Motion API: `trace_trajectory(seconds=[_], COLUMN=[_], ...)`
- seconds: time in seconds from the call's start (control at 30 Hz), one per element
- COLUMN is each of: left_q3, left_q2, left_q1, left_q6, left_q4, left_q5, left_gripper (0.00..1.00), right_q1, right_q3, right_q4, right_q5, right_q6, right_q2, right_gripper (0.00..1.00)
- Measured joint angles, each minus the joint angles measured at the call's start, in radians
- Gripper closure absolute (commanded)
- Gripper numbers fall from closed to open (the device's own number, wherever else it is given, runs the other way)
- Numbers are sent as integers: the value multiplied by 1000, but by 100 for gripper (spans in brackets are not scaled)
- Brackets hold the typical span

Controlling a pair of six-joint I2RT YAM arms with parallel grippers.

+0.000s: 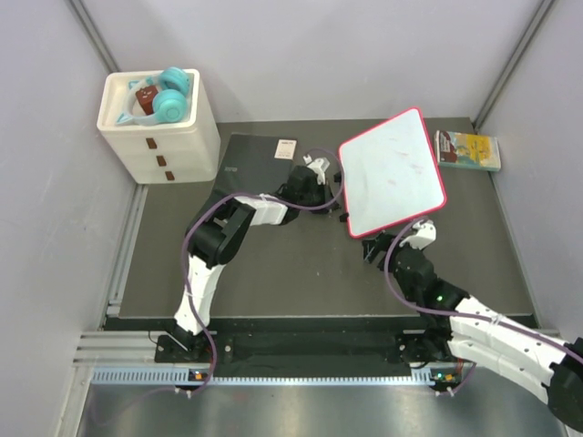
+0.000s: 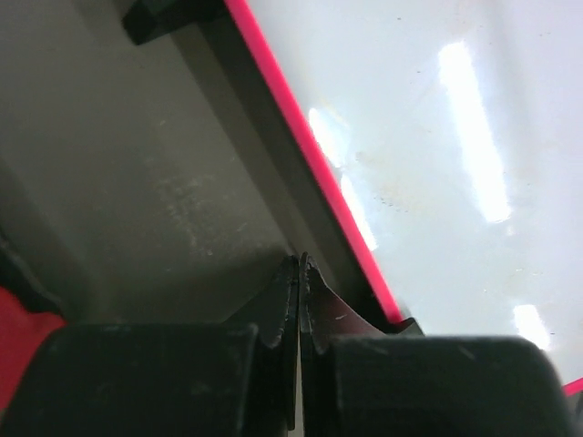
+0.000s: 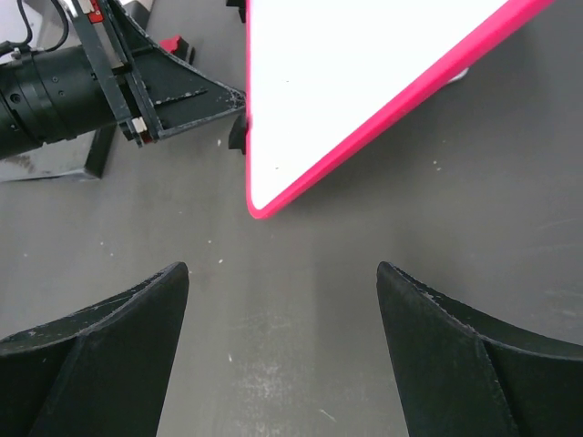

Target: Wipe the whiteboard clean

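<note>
Currently the whiteboard [image 1: 392,173] sits skewed at the mat's far right, nearly clean apart from faint reddish streaks. The left gripper [image 2: 299,284] is pressed shut right at its pink frame, probably steadying it, though I can't tell whether it pinches anything. The right gripper [image 3: 282,268] gapes wide before the near corner. A black notebook [image 1: 246,159] and a yellow-green book [image 1: 467,150] flank the board, neither in the way.

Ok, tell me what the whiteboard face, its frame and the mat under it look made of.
Whiteboard face: glossy white, probably coated melamine or steel; it mirrors lamps as bright streaks. Frame: smooth pink-red, likely plastic. Mat: dull dark grey, perhaps rubber or felt; no glare, faint scuffs.
</note>
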Motion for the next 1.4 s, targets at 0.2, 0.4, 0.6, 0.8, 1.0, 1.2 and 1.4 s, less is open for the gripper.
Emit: trace_trajectory(seconds=[0.2,0.4,0.6,0.8,1.0,1.2,1.4], left_q3=[2,-13,-23,5,39,-39,-156], left_q2=[30,31,31,58,93,47,-49], left_q1=[-29,-77,-124,-164,-193,-193,-166], left_q6=[-45,-78,-121,-158,-182,-162,-102], left_q4=[61,76,89,101,128,160,156], left_q5=[66,94,111,118,132,68,12], left_gripper=[100,100,100,100,100,100,100], right_q1=[0,0,0,0,0,0,0], right_q3=[0,4,42,43,43,43,121], right_q4=[-51,-97,-150,-175,-185,-192,-242], right_q5=[10,32,48,59,72,81,69], right_q6=[-11,-24,-44,-54,-68,-75,-97], right_q2=[-62,-146,-177,-190,-209,-204,-144], right_gripper=[17,17,17,17,17,17,16])
